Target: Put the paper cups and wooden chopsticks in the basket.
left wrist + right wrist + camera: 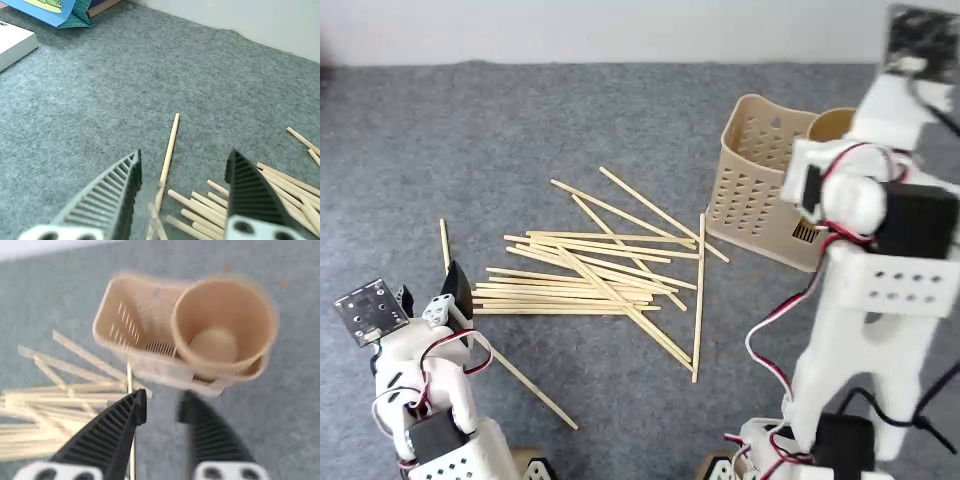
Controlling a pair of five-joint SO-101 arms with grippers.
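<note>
Many wooden chopsticks [590, 272] lie scattered in a loose pile on the grey carpet. A beige slotted basket [757, 185] stands at the right, with a paper cup [831, 124] upright in its far end. The cup [224, 322] sits inside the basket [131, 325], and a second rim peeks out under it. My right gripper [163, 401] hovers above the basket's near side, open by a narrow gap and holding nothing. My left gripper [182, 159] is open low over the carpet at the pile's left end. A single chopstick [169, 147] lies between its fingers [115, 195].
One chopstick [530, 383] lies apart near the left arm's base, and another [444, 243] sits left of the pile. A white box [12, 45] and a blue sheet [60, 9] lie far off on the carpet. A pale wall borders the carpet at the back.
</note>
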